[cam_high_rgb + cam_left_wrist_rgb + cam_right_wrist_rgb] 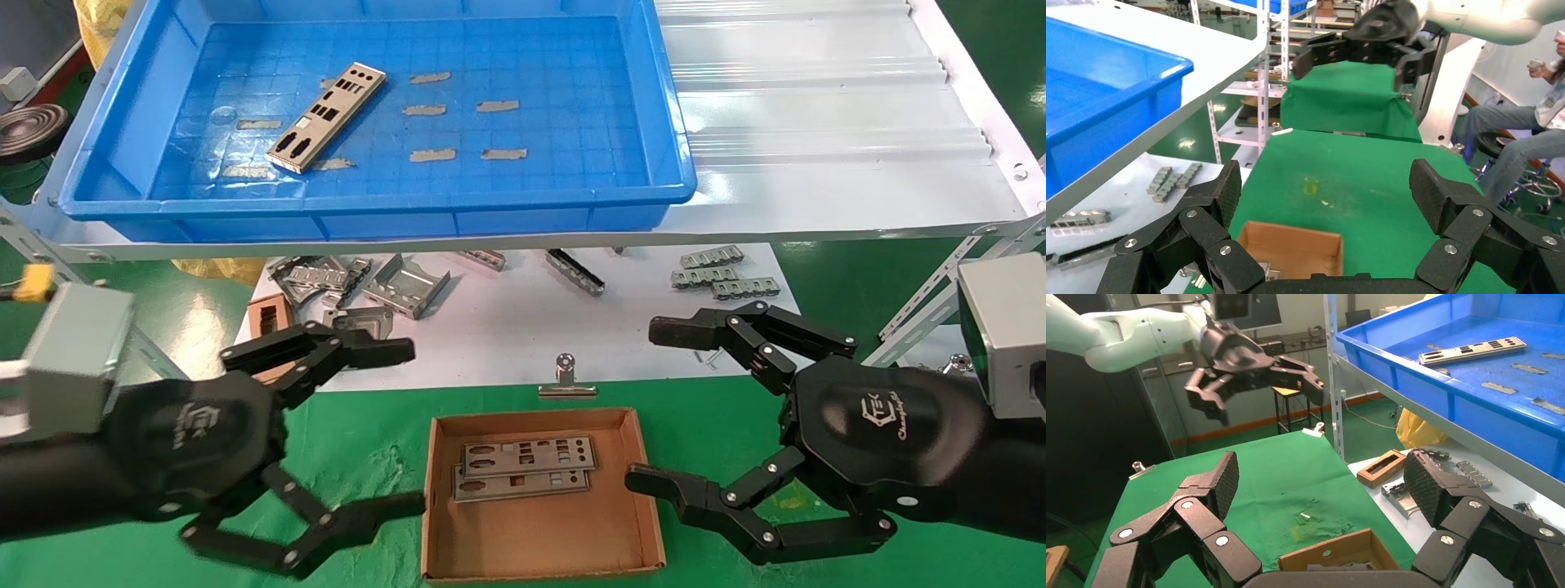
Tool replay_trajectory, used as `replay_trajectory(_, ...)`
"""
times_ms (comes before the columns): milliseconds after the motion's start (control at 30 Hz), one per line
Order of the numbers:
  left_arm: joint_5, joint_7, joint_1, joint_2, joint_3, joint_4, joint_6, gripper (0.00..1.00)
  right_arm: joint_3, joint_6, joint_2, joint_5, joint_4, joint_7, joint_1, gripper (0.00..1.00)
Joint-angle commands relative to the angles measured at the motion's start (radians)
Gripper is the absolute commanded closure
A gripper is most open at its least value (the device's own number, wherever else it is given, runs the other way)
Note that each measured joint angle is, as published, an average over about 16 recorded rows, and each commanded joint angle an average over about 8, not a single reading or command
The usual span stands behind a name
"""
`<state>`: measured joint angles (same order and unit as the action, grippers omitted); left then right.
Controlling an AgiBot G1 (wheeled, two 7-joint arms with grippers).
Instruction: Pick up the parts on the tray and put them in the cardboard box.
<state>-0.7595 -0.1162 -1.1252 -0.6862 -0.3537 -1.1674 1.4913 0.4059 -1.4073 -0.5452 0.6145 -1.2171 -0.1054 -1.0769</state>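
Note:
One silver punched plate (327,118) lies slanted in the left half of the blue tray (678,147) on the upper shelf; it also shows in the right wrist view (1472,350). Two more plates (525,467) lie stacked in the brown cardboard box (650,498) on the green cloth. My left gripper (404,429) is open and empty just left of the box. My right gripper (654,404) is open and empty just right of it. The box shows in the left wrist view (1291,248) and the right wrist view (1333,554).
Several small pieces of grey tape are stuck to the tray floor. Bent grey brackets (404,286), some strips (723,273) and a narrow brown frame (268,314) sit on the white sheet below the shelf. A metal clip (565,380) lies behind the box.

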Motion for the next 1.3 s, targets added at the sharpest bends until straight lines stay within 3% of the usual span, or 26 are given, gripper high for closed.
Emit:
replay_trajectory(33,0.009,-0.021,0.015,0.022,0.022,-0.035,0.001,0.00,0.000,0.000,0.000,0.000,0.000,0.000,0.000,0.00)
replay_trajectory(400,0.038,-0.083,0.064,0.094,0.094,-0.148,0.007,0.00,0.000,0.000,0.000,0.000,0.000,0.000,0.000,0.00)
replay_trajectory(1300,0.030,-0.071,0.051,0.076,0.075,-0.118,0.005,0.00,0.000,0.000,0.000,0.000,0.000,0.000,0.000,0.00)
